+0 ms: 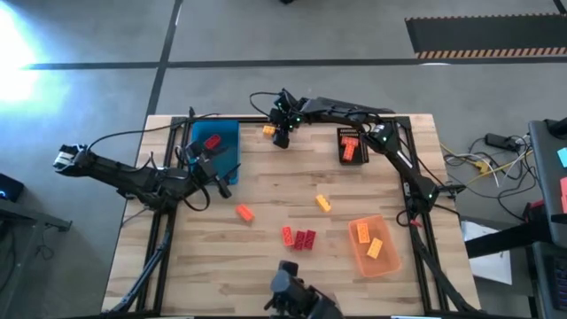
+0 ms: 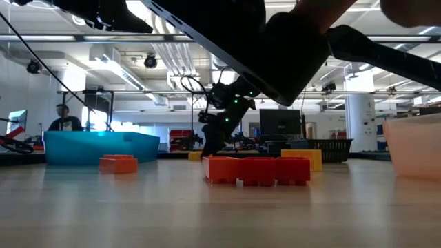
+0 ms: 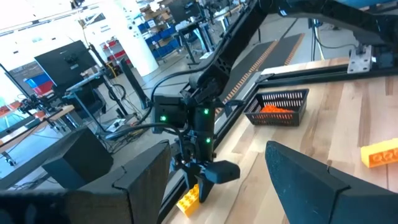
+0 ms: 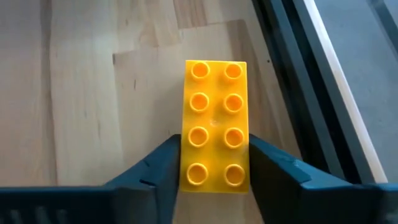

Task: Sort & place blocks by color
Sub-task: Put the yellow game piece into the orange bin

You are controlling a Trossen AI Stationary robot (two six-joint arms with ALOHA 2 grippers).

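Note:
My right gripper (image 1: 281, 135) is at the table's far edge, shut on a yellow block (image 4: 215, 124) that lies studs up; the block also shows in the high view (image 1: 268, 131). My left gripper (image 1: 223, 177) is open and empty at the near edge of the blue tray (image 1: 229, 133), which holds a red block (image 1: 213, 142). Loose on the table lie an orange block (image 1: 244, 213), a yellow block (image 1: 323, 203) and joined red blocks (image 1: 299, 237). My right gripper pinches the yellow block's two long sides (image 4: 186, 168) between its two fingers, near one end of the block. The fingers come from above and lie across the block. The block is level, studs up, at table height; whether it is clear of the wood I cannot tell.
A black basket (image 1: 353, 146) with orange and red blocks stands at the far right. A translucent orange tray (image 1: 390, 261) with orange-yellow blocks stands at the near right. A dark camera mount (image 1: 288, 292) sits at the near edge. The table's metal rail (image 4: 323, 93) runs close by the yellow block.

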